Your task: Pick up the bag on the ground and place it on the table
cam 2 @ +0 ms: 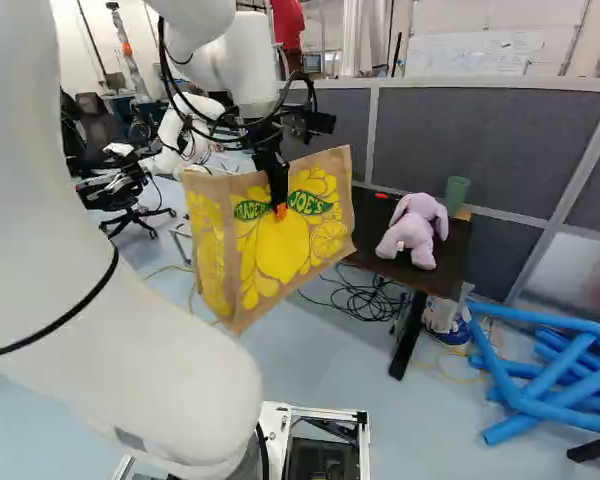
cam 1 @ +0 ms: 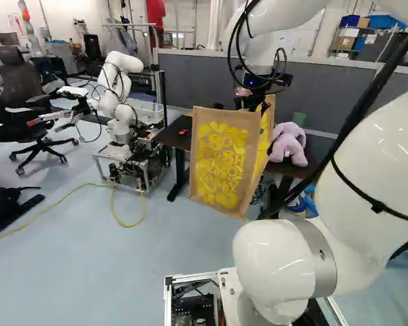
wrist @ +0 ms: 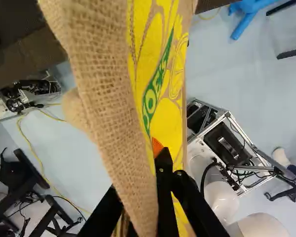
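The tan burlap bag with yellow fruit print (cam 2: 315,235) hangs in the air, slightly tilted, its upper part near tabletop height. In the right base view my gripper (cam 2: 280,208) reaches down over its printed side, an orange pad against the print. In the wrist view, the gripper (wrist: 155,163) is shut on one wall of the bag (wrist: 106,98); one finger lies on the printed face, the other is hidden behind the burlap. The dark table (cam 2: 445,272) stands beyond the bag, partly covered by it in both base views.
A purple plush toy (cam 2: 412,232), a green cup (cam 2: 457,192) and a small red item (cam 1: 183,132) are on the table. Blue tubes (cam 2: 540,385) lie right of it. Grey partitions (cam 2: 480,145) stand behind. Another robot (cam 1: 119,102) is at the left, with a yellow cable (cam 1: 115,216) on the floor.
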